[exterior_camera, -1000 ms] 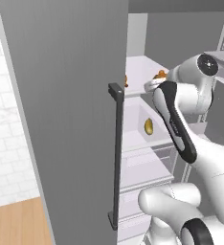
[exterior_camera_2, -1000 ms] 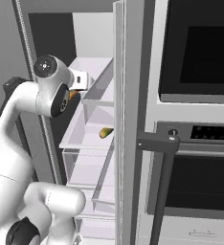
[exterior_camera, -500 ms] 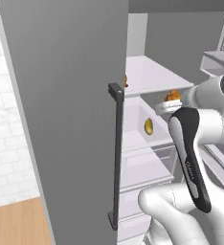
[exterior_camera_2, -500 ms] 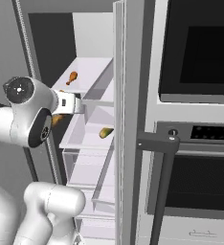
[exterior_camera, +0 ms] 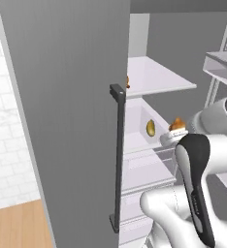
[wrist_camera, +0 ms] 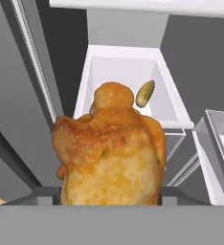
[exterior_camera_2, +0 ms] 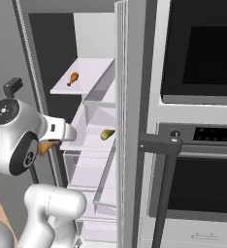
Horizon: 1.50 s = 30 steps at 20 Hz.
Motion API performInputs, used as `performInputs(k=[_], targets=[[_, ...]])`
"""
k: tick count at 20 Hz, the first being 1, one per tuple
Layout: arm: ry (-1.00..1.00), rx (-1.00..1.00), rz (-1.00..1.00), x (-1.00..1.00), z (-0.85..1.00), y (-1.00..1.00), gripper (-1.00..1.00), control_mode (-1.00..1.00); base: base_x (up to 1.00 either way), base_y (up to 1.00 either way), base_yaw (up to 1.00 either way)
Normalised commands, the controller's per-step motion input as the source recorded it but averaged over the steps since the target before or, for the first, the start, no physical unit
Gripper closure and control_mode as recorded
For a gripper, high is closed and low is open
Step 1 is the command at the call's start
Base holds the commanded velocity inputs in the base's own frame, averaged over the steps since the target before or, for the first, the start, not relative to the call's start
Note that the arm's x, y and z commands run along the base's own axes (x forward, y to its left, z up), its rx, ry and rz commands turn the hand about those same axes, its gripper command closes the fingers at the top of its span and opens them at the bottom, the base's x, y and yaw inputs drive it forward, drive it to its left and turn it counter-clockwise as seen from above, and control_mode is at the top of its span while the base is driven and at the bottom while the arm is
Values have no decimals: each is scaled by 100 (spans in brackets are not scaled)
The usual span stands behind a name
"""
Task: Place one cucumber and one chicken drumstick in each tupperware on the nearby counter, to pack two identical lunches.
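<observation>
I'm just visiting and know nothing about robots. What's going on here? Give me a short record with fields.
Place: open fridge beside a built-in oven
Gripper: shut on a chicken drumstick, held in front of the fridge
Second drumstick: lying on the upper fridge shelf
Other item: a small yellow-green piece in the clear drawer below
Fridge door: swung open, dark handle facing the left camera

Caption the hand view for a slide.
Gripper holding a golden chicken drumstick before the open fridge, a small yellow-green item in the drawer beyond.
</observation>
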Motion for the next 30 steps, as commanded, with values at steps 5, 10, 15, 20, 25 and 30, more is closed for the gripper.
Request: performInputs(k=[5, 10, 15, 20, 25, 30], targets=[[9, -4, 0, 0, -34, 1, 100, -100, 0, 0, 0], [0, 0, 0, 0, 0, 0, 100, -100, 0, 0, 0], [0, 0, 0, -6, -1, 0, 100, 100, -17, 0, 0], [0, 0, 0, 0, 0, 0, 100, 100, -100, 4, -5], [0, 0, 0, 0, 0, 0, 100, 100, -100, 4, -17], [0, 0, 0, 0, 0, 0, 100, 100, -74, -14, -52]])
